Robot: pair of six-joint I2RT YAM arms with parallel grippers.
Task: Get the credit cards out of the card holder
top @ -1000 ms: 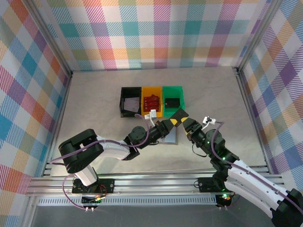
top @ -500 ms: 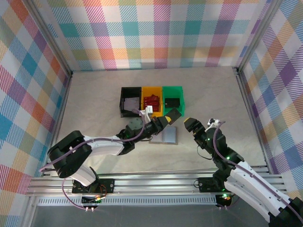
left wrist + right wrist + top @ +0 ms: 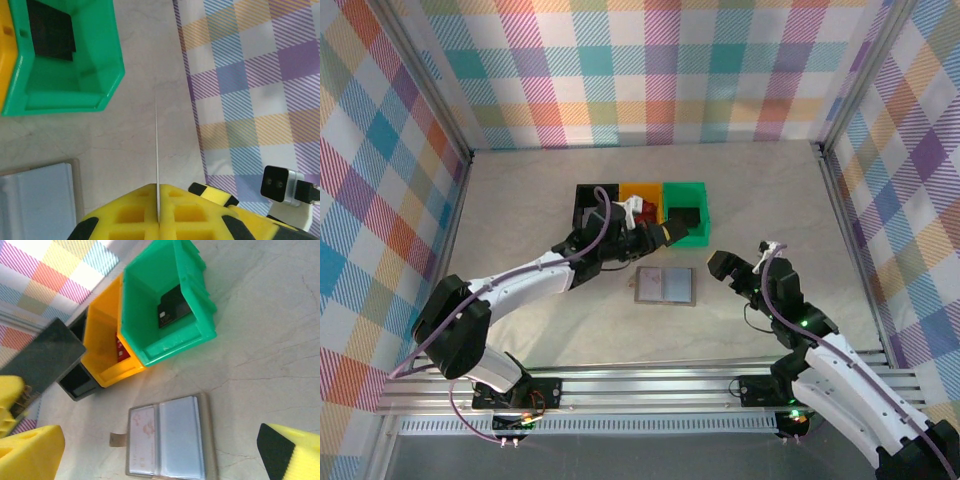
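Note:
The card holder (image 3: 665,285) lies open and flat on the table, its two pale panels up (image 3: 167,440). My left gripper (image 3: 665,232) is shut on a thin dark grey credit card, seen edge-on (image 3: 157,145) between the yellow pads (image 3: 125,210) and as a dark slab (image 3: 47,357) beside the bins. It hovers just in front of the green bin (image 3: 688,238). A red credit card (image 3: 122,347) lies in the yellow bin (image 3: 642,190). My right gripper (image 3: 730,268) stands open right of the holder, nothing between its fingers (image 3: 30,455).
Three bins stand in a row behind the holder: black (image 3: 585,200), yellow, green. A black card-like thing (image 3: 172,310) lies in the green bin (image 3: 107,80). Plaid walls close in the table on the left, back and right (image 3: 250,75).
The right gripper opened and drew back to the right. The left arm carried the grey card away from the holder up to the bins. The holder now lies flat.

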